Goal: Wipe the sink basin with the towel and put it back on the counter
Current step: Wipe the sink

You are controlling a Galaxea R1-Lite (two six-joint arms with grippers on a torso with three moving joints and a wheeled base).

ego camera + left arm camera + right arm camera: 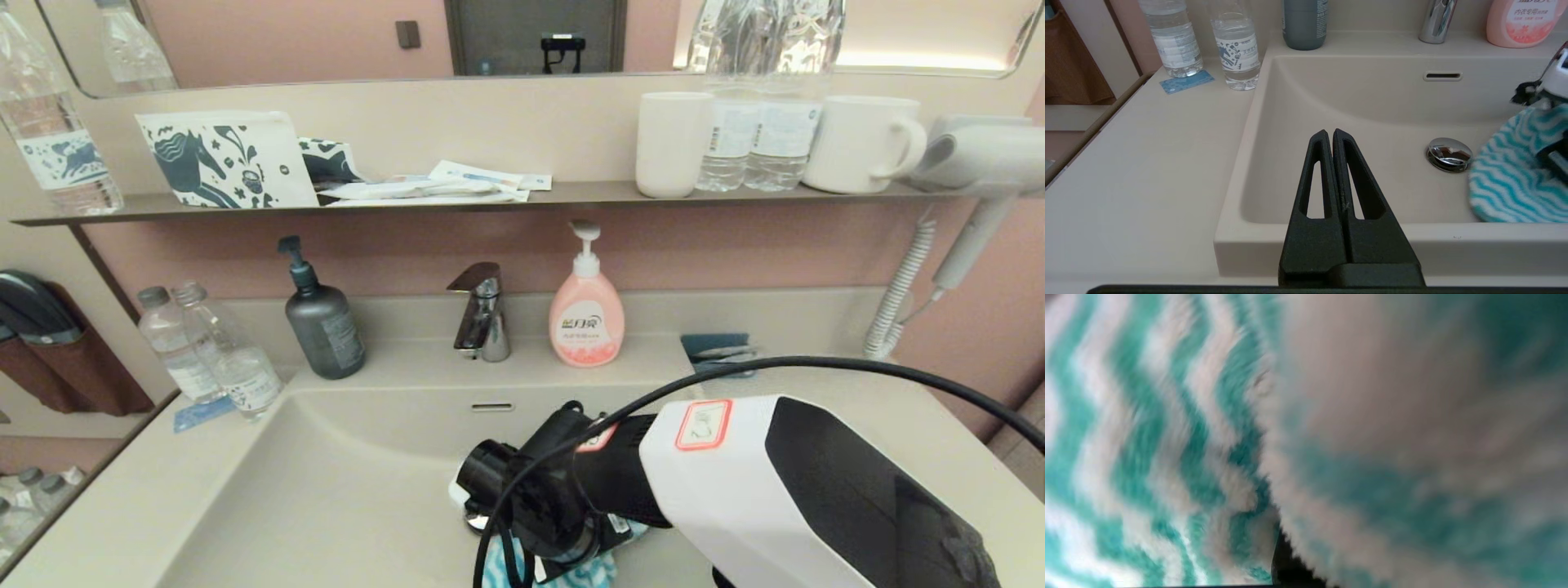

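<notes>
The towel (pixel 1506 183) is lying bunched on the floor of the sink basin (pixel 1363 106), just beside the drain plug (pixel 1449 153) on the side away from the water bottles (pixel 1208 41) — turquoise-and-white zigzag pile filling the whole right wrist view. The right gripper (pixel 563 563) is sitting down inside the basin right over the towel, close to the plug; its fingers are pinching the towel. Judging from this, the wiping step is in hand — towel is in contact with the basin floor, not yet back on the surface (pixel 1147 163).

The left gripper (pixel 1333 136) is idling over the near rim of the basin, on the bottle side of the plug, fingers pressed together and holding nothing.

Outward from the plug: overflow slot (pixel 1442 76) on the far basin wall, faucet (pixel 482 314) behind it, pink soap pump (pixel 586 314) and grey pump bottle (pixel 321 322) flanking the faucet.

Next move likely calls for dragging the towel across the unwiped floor toward the bottle side while keeping downward pressure, steering around the raised plug so the cloth is not snagging, then lifting it clear over the rim to the surface.
</notes>
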